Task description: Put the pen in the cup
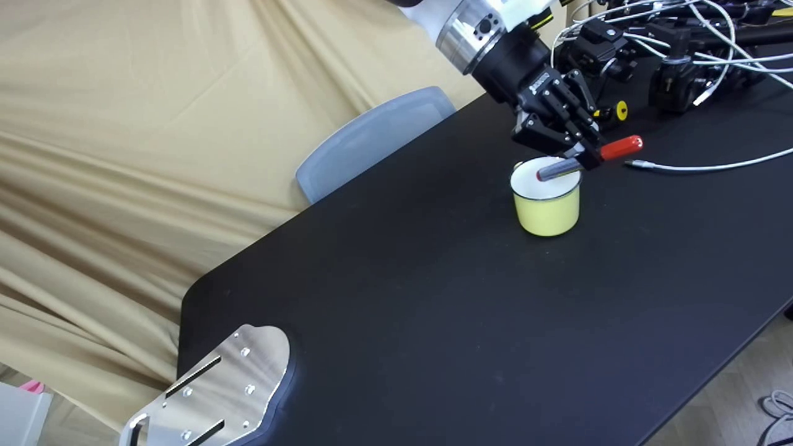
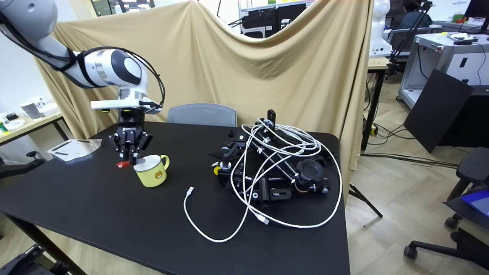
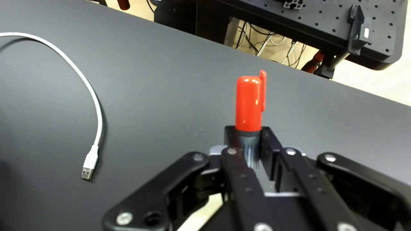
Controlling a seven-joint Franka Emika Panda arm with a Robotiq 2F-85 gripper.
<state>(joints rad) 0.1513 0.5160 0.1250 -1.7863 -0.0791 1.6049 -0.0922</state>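
My gripper (image 1: 590, 155) is shut on the pen (image 1: 621, 148), with the fingers around the barrel just behind the red cap. In the wrist view, the red cap (image 3: 249, 104) sticks out past the fingertips (image 3: 248, 139). The pen lies nearly level, slightly tilted. In both exterior views, its barrel end is over the mouth of the pale yellow cup (image 1: 547, 214), and its red cap points away beyond the rim. The cup stands upright on the table, its handle and bear print showing in an exterior view (image 2: 151, 176). In the wrist view, only a pale yellow sliver (image 3: 204, 211) shows through the gripper.
A white cable (image 2: 214, 240) lies on the black table, partly over a pile of black equipment (image 2: 275, 168). A metal plate (image 1: 248, 371) sits at the table's end. A grey chair (image 1: 378, 142) stands at the table edge before a tan curtain (image 2: 275, 76).
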